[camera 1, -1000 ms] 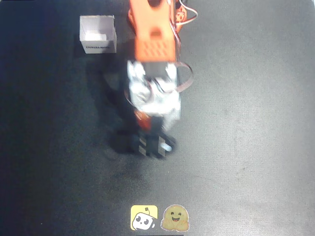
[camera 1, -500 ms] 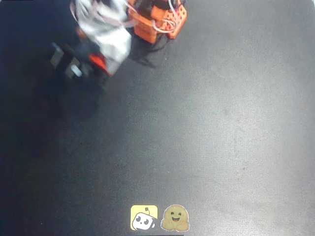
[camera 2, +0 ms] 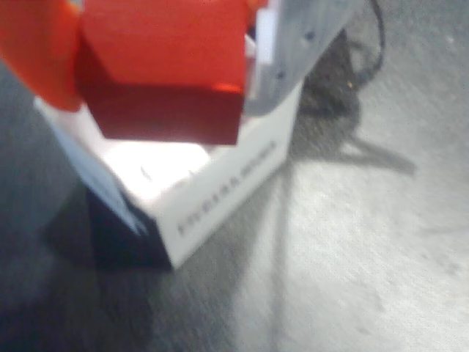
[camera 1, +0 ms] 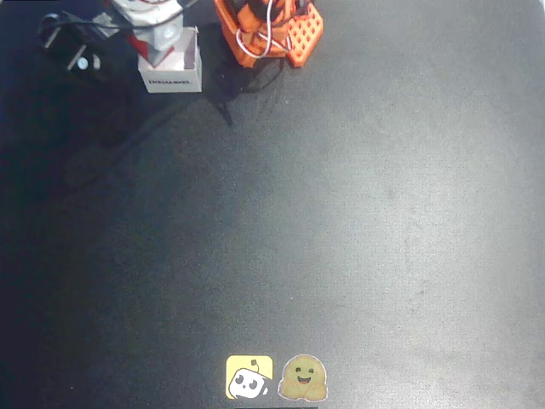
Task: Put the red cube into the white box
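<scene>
We are at the release step. In the wrist view our gripper (camera 2: 165, 70) pinches the red cube (camera 2: 165, 73) just above the open white box (camera 2: 220, 194). Next, we judge, it must spread the fingers so the cube falls inside.

A second ago I had the arm stretched down the middle of the overhead view, its end over the open surface (camera 1: 341, 221). Half a second ago it had swung up toward the top left and covered the white box (camera 1: 173, 78). Now it has pulled further into the top left corner, and the box's front wall with the lettering shows again, the arm's white housing over its opening. In the wrist view the red cube (camera 2: 165, 70) hangs between the fingers (camera 2: 40, 51), right above the box.
</scene>
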You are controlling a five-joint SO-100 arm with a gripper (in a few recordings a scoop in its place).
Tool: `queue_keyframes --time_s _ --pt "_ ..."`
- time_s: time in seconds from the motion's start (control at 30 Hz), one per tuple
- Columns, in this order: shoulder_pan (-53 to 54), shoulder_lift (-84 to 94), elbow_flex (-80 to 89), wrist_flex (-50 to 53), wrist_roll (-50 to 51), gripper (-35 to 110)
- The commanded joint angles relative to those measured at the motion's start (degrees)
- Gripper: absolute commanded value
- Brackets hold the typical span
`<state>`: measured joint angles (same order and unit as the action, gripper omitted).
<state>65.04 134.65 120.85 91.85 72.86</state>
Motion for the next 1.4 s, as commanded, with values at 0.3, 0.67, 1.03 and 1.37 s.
queue_keyframes --time_s 0.3,0.67,1.03,1.37 --pt "1.32 4.31 2.81 0.26 -0.62 14" --pt "0.88 4.31 2.46 0.0 -3.43 12" --pt "-26.28 3.08 0.79 -8.44 -0.97 0" --pt "-58.45 3.25 7.56 -23.47 10.37 0"
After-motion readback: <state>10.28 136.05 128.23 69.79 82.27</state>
